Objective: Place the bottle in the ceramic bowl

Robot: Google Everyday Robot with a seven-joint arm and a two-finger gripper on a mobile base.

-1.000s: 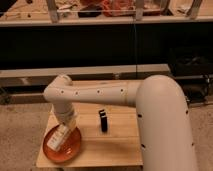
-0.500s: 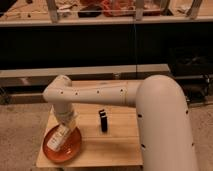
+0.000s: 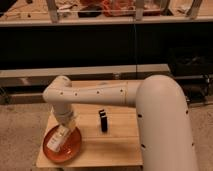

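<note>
The orange-red ceramic bowl (image 3: 73,146) sits on the front left of the small wooden table (image 3: 115,145). The small white bottle (image 3: 56,142) is over the bowl's inside, tilted, at the tip of my gripper (image 3: 62,135). The gripper hangs down from the white arm (image 3: 95,95), right above the bowl's middle. Whether the bottle rests on the dish or is held just above it does not show.
A small black upright object (image 3: 103,121) stands on the table to the right of the bowl. My large white arm body (image 3: 165,125) covers the table's right side. A dark shelf unit (image 3: 100,45) stands behind the table.
</note>
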